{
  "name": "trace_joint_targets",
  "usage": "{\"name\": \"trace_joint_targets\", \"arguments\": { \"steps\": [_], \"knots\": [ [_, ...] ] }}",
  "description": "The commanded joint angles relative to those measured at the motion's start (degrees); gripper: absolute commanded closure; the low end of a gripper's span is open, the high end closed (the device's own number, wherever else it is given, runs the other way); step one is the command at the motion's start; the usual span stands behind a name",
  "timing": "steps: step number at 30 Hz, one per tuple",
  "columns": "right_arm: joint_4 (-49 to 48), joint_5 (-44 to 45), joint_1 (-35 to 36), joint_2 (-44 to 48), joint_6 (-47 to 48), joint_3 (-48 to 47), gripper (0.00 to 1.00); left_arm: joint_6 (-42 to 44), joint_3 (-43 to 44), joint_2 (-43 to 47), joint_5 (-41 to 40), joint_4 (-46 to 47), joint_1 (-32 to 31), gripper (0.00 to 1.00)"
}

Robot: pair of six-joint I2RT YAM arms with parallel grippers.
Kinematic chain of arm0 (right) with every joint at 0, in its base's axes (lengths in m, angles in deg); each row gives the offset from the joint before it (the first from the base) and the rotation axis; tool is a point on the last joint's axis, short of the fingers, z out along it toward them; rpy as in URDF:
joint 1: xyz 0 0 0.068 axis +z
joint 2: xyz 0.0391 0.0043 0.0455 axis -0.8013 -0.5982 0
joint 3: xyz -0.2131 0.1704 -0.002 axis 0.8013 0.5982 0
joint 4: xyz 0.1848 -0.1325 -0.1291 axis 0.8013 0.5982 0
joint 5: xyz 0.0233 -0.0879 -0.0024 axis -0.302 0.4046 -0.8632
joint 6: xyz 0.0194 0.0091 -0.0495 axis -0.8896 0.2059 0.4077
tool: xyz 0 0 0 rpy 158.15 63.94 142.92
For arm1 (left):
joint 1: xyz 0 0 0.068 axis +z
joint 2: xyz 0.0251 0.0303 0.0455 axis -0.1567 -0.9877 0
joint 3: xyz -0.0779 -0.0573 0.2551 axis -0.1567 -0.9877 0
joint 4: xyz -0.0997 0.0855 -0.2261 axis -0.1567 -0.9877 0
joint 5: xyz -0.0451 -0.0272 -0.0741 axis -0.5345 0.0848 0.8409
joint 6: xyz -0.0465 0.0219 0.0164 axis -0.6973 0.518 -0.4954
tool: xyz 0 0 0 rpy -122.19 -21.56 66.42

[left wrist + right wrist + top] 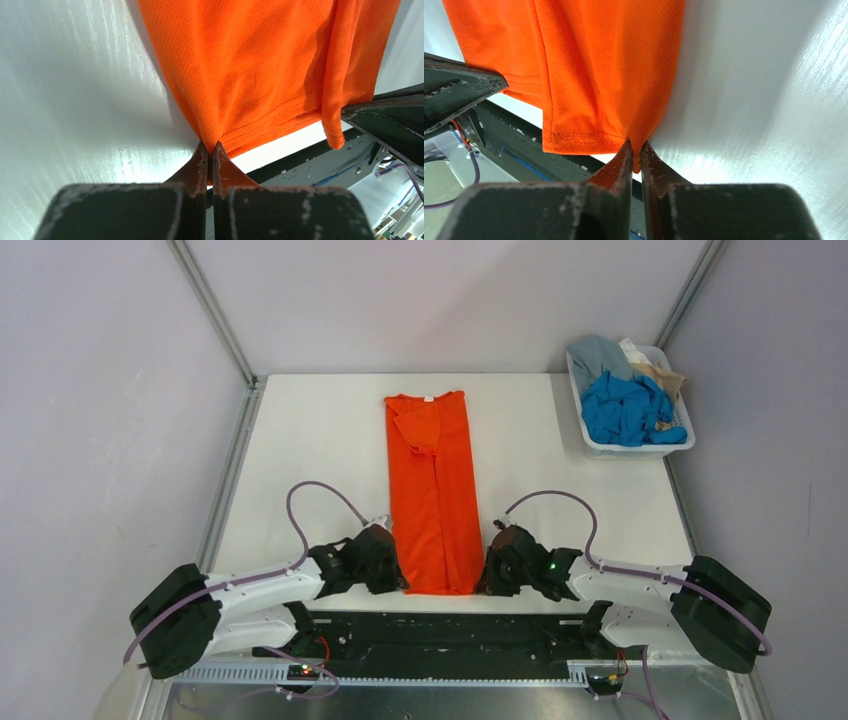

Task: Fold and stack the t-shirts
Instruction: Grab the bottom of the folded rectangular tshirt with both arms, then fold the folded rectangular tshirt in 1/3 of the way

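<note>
The orange t-shirt (433, 490) lies on the white table, folded lengthwise into a long narrow strip, collar at the far end. My left gripper (392, 578) is shut on the shirt's near left hem corner; the left wrist view shows the jaws (211, 147) pinching the orange cloth (250, 65). My right gripper (488, 578) is shut on the near right hem corner; the right wrist view shows the jaws (636, 147) pinching the cloth (599, 65). The blue (625, 408), pale grey-blue (598, 355) and beige (662, 375) shirts lie crumpled in the basket.
A white plastic basket (640, 448) stands at the table's far right corner. The white table (300, 460) has a near edge right at the shirt's hem, with a black frame rail (440, 630) below it. Grey walls close in on three sides.
</note>
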State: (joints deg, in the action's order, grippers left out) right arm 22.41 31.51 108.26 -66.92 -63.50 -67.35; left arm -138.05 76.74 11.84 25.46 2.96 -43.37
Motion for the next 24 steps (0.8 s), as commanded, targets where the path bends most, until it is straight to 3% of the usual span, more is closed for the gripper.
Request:
{"name": "trace_joint_targets", "arguments": {
  "steps": [1,4,11,17,24],
  "knots": [
    [-1.0,1.4,0.3,-0.3,0.6,1.0,0.91,1.2,0.1,1.1,-0.2,-2.0,-0.4,1.00],
    [-2.4,0.8,0.2,1.9,1.5,0.4,1.00,2.5,1.6,4.2,-0.6,-2.0,-0.2,1.00],
    [-0.5,0.3,-4.2,2.2,11.5,-8.4,1.00,8.0,9.2,4.3,-3.0,-1.6,3.6,1.00],
    [-0.5,-0.6,-10.1,-3.9,16.6,-18.8,1.00,11.7,16.0,-0.9,-0.4,0.5,12.2,1.00],
    [-0.6,-1.8,-17.4,-17.1,21.7,-32.9,1.00,15.5,26.2,-10.4,0.3,0.9,22.1,1.00]
  ]
}}
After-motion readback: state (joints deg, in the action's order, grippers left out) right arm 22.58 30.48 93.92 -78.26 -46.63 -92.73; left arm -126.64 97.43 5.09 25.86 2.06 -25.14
